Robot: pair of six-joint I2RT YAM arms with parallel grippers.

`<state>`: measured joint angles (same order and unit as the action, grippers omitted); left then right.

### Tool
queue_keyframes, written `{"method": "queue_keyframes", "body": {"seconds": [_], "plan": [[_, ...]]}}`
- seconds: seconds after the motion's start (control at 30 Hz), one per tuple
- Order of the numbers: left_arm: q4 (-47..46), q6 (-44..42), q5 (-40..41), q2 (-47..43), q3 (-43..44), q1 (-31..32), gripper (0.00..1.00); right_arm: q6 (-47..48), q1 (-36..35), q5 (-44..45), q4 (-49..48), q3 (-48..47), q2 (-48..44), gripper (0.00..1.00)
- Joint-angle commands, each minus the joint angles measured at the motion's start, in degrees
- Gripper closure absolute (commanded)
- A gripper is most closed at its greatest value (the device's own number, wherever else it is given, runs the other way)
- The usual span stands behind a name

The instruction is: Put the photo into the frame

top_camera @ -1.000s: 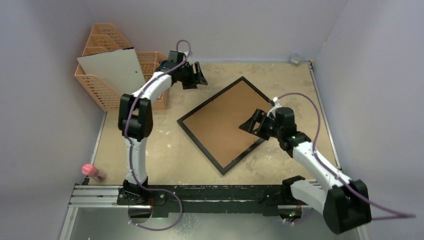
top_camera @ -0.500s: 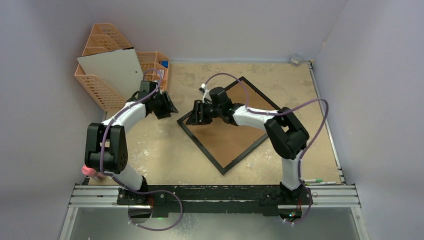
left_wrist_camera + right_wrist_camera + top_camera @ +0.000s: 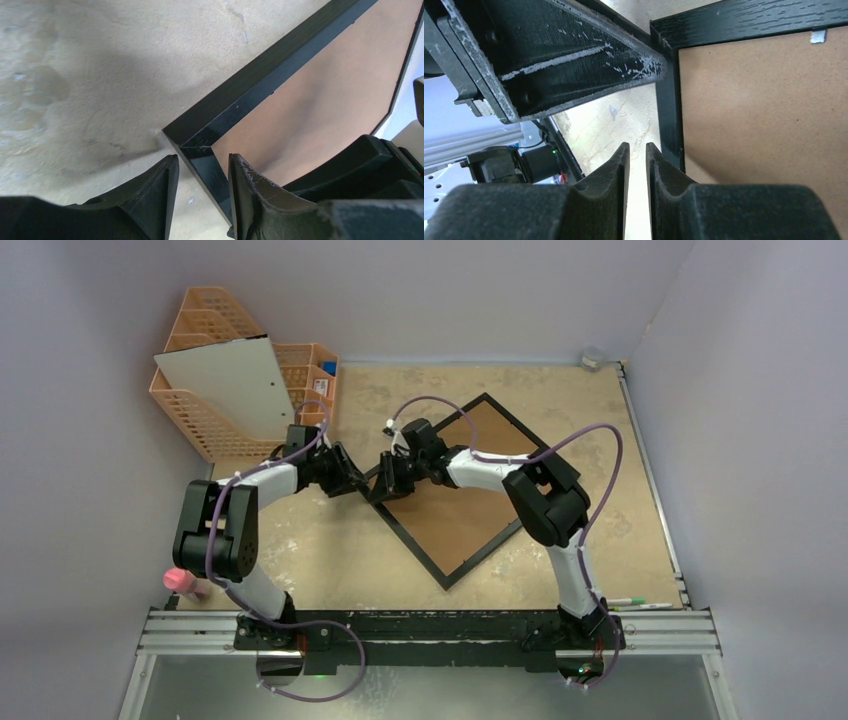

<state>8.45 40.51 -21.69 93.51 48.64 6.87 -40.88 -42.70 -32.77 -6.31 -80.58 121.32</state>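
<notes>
1. Left gripper straddles the frame at its left corner, jaws part-open, not clamped; right gripper nearly shut, empty.
2. Frame lies back-up on table; may skid.
3. Photo unseen.

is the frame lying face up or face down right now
Face down: the frame lies flat on the table with its brown backing board upward inside the black border; no glass or photo shows.

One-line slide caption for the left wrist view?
Left gripper straddles the black frame at its left corner, brown backing up, on the tan table; part of the right gripper alongside.
</notes>
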Motion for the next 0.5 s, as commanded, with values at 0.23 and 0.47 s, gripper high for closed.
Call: {"method": "queue_keyframes", "body": {"seconds": [0.23, 0.47], "plan": [[-1.7, 1.6, -4.4, 5.7, -4.0, 0.0, 0.63, 5.1, 2.5, -0.4, 8.1, -3.5, 3.5, 0.80], [1.1, 0.0, -1.1, 5.1, -3.5, 0.0, 0.64, 7.6, 5.9, -1.1, 9.3, -2.3, 4.4, 0.79]]}}
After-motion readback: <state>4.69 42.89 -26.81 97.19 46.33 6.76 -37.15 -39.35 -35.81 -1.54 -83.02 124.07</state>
